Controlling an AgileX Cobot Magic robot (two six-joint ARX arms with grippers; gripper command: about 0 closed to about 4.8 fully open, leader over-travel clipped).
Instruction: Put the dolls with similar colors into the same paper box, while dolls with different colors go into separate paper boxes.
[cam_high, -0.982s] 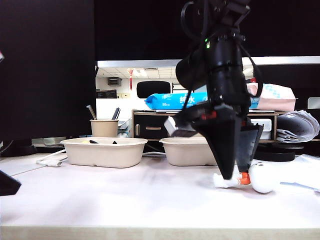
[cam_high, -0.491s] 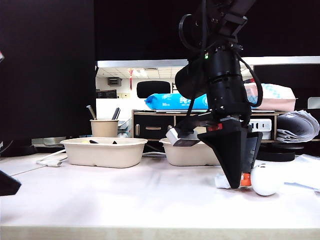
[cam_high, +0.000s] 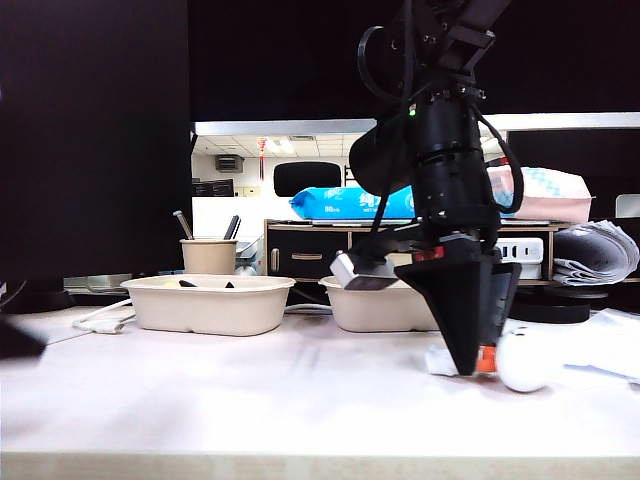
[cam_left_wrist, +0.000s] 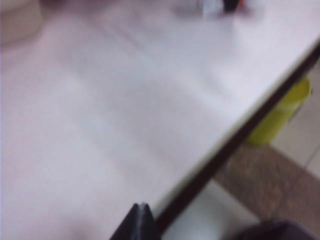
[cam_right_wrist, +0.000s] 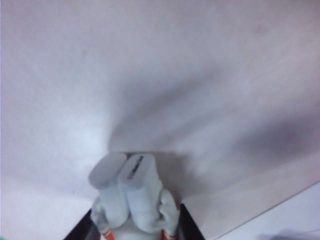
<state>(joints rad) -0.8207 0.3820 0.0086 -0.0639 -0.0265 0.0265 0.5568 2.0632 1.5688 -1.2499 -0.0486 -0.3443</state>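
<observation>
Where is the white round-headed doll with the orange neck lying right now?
In the exterior view the white doll lies on the table at the right, in front of the right-hand paper box, with the right gripper closed around its body.

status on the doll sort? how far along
Looks partly done: dark and yellow bits show over the rim of the left paper box, likely the yellow pair, though contents are mostly hidden.
In hand: right gripper is closed around the white doll with orange neck, which lies on the table.
Left: carry it into a box. Left gripper idles at the table edge.
</observation>
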